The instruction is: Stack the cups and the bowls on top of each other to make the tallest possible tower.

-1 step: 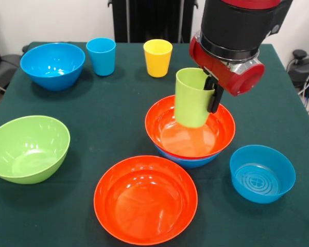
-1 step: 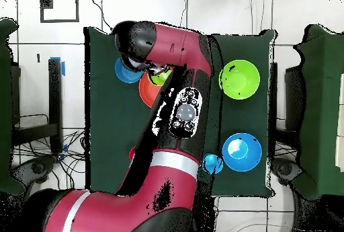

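Nearest us we see a lone orange bowl; behind it the tower, an orange bowl nested in a blue one; over it the gripper pinches the lime green cup by its rim, upright.

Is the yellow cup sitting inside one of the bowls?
No. In the front view the yellow cup stands by itself on the green tablecloth, next to the blue cup, with no bowl around it.

Open worktop mid-left, between green bowl and stacked orange bowl; front orange bowl crowds the stack's near side.
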You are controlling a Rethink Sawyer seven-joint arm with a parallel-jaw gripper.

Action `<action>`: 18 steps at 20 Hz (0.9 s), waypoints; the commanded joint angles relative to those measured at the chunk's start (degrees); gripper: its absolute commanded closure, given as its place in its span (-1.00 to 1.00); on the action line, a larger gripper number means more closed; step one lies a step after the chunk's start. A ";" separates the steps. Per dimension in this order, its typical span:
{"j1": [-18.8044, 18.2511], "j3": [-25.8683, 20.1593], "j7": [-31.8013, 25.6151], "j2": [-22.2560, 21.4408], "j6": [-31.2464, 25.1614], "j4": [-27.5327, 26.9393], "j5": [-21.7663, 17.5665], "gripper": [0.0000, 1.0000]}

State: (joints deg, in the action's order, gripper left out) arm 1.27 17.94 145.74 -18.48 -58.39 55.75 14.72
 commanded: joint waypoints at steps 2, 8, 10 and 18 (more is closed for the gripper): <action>0.01 -3.23 6.16 4.21 4.96 3.60 -1.75 1.00; 0.36 1.05 7.95 8.96 4.06 -2.95 -3.56 1.00; 0.18 1.17 7.20 9.00 4.08 -2.87 -3.21 1.00; 1.27 0.92 0.80 6.14 5.01 1.57 -4.67 1.00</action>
State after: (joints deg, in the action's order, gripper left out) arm 1.28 21.82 145.74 -11.87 -56.11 54.18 14.08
